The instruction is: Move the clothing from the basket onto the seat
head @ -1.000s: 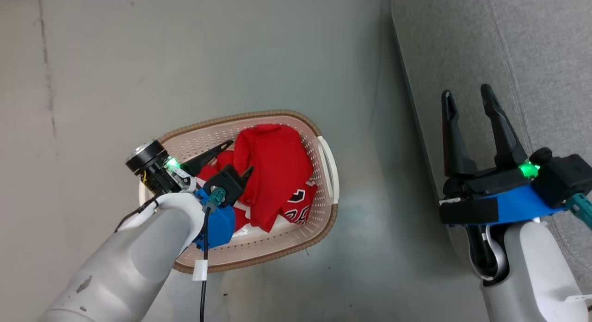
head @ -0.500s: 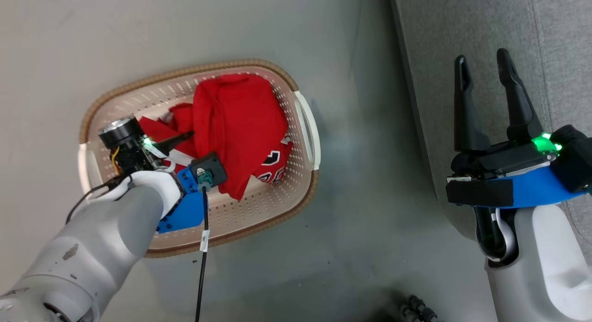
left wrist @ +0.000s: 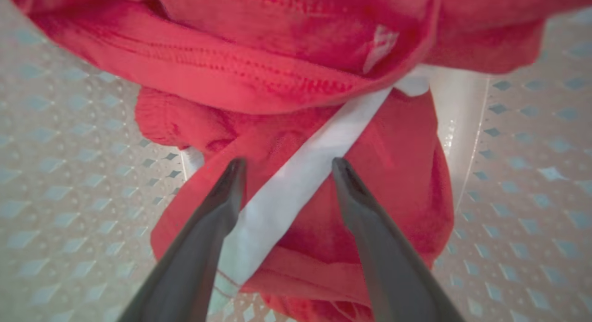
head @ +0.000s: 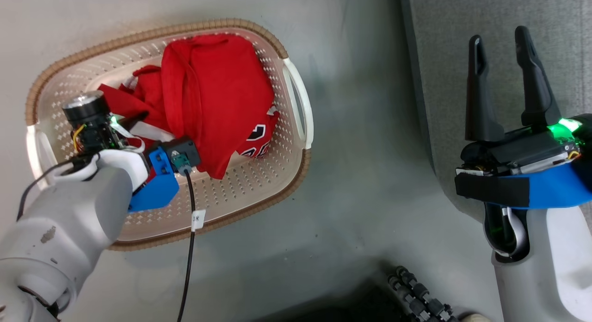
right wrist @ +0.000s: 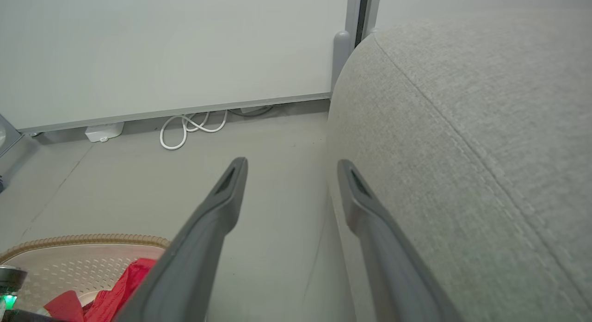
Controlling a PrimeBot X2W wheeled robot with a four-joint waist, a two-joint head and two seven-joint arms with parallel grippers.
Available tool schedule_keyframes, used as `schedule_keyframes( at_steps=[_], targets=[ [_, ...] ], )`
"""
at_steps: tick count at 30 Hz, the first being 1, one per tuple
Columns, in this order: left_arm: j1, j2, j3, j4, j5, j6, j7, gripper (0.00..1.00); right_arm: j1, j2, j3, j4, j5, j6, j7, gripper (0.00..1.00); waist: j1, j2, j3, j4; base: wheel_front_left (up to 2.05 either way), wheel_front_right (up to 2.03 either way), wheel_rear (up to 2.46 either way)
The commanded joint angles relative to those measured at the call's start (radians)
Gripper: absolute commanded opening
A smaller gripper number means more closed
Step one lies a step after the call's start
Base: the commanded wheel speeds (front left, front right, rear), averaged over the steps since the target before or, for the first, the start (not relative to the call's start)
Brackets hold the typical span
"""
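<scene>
Left wrist view: your left hand (left wrist: pixel 287 162) is spread wide over the clothing (left wrist: pixel 277 72) in the basket (left wrist: pixel 69 174), so sink it astride the white stripe (left wrist: pixel 323 132) and pinch a thick fold.

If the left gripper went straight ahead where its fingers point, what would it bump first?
Probably the clothing, right at its white stripe, in the basket. The left gripper is open and looks close.

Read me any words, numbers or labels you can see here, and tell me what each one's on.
Red jersey numerals: black and white, partly folded under, not readable.
Cable tag: small dark marks, too small to read.
No other text visible.
</scene>
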Motion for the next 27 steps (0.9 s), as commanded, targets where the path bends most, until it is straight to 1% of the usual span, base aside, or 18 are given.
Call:
schedule_keyframes(
  at_steps=[1,6,20,21,22,23,27],
  targets=[
    [-0.023,0.004,-0.003,0.005,0.006,0.000,0.005,1.00,-0.012,-0.003,-0.001,-0.007,-0.006,0.000,-0.004,1.00,-0.0001,0.0000,0.021,-0.001,0.00,0.00,0.00],
    [-0.041,0.009,-0.003,0.016,0.046,0.000,0.044,1.00,-0.011,-0.003,0.003,-0.038,-0.006,0.000,-0.004,1.00,-0.0001,0.0000,0.062,-0.005,0.00,0.00,0.00],
    [-0.041,-0.003,-0.003,0.025,0.002,0.000,0.170,1.00,0.012,-0.003,-0.007,-0.108,-0.004,0.000,-0.004,1.00,-0.0001,0.0000,0.106,-0.012,0.00,0.00,0.00],
    [-0.040,-0.005,-0.003,0.025,0.002,0.000,0.178,0.72,0.014,-0.003,-0.009,-0.112,-0.005,0.000,-0.004,1.00,-0.0001,0.0000,0.107,-0.012,0.00,0.00,0.00],
    [-0.038,-0.005,-0.003,0.025,0.001,0.000,0.184,0.29,0.016,-0.003,-0.010,-0.115,-0.007,0.000,-0.004,1.00,-0.0001,0.0000,0.108,-0.011,0.00,0.00,0.00],
    [-0.037,-0.007,-0.003,0.025,0.001,0.000,0.189,0.00,0.019,-0.003,-0.011,-0.117,-0.009,0.000,-0.004,1.00,-0.0001,0.0000,0.109,-0.010,0.00,0.00,0.00],
    [-0.037,-0.019,-0.003,0.025,-0.003,0.000,0.197,0.00,0.020,-0.003,-0.014,-0.119,-0.013,0.000,-0.004,1.00,-0.0001,0.0000,0.113,-0.005,0.00,0.00,0.00]
  ],
)
